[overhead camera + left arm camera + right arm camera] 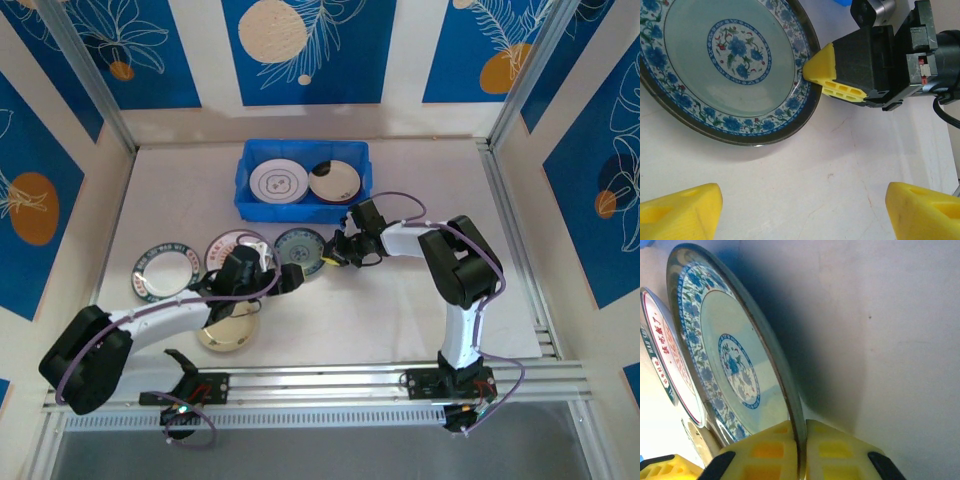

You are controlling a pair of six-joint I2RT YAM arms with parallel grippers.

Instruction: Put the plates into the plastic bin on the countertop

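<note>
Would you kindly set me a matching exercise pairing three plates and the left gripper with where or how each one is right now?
Things:
1. white dark-rimmed plate
2. blue floral plate
3. cream plate
4. left gripper

Places or states:
A. jaws wide apart, holding nothing
B. inside the blue bin
C. rim pinched by the right gripper
D. flat on the countertop, ungripped

Pairs: 1-B; 2-C; 3-D; 4-A
</note>
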